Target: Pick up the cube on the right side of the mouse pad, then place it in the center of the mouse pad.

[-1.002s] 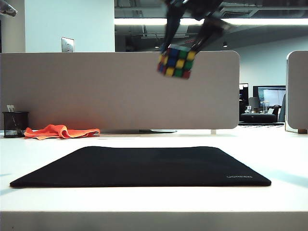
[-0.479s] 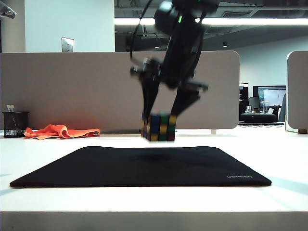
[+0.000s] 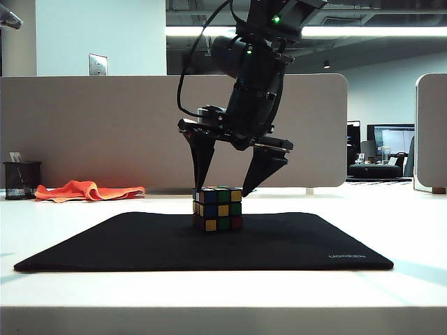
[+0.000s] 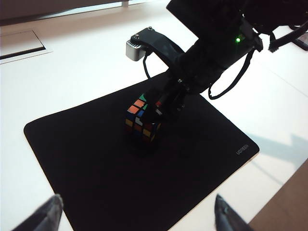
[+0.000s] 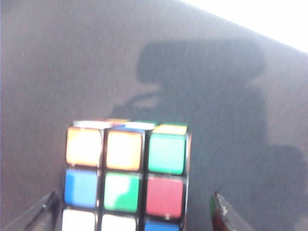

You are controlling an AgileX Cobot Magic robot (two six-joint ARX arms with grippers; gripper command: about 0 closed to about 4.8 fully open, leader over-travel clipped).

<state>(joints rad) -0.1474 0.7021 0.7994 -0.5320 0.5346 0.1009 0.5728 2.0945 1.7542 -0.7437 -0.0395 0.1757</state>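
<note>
The cube point(image 3: 218, 209), black-edged with coloured stickers, stands on the black mouse pad point(image 3: 140, 244) near its middle. My right gripper point(image 3: 222, 190) hangs tilted over it, open, one finger on each side of the cube's top and a gap at only one. In the right wrist view the cube point(image 5: 125, 173) sits between the spread fingertips of the right gripper point(image 5: 134, 195) on the mouse pad point(image 5: 72, 62). My left gripper point(image 4: 137, 196) is open and empty, high above the pad's near edge, looking at the cube point(image 4: 140, 120) and the mouse pad point(image 4: 86, 163).
An orange cloth point(image 3: 87, 190) and a black mesh pen cup point(image 3: 21, 180) lie at the back left of the white table. A grey partition point(image 3: 105, 125) closes off the back. The pad's grey lettering point(image 3: 347, 256) is at its front right corner.
The right arm came down from high above with the cube, set it on the mouse pad and opened its fingers. The left gripper has not moved.
</note>
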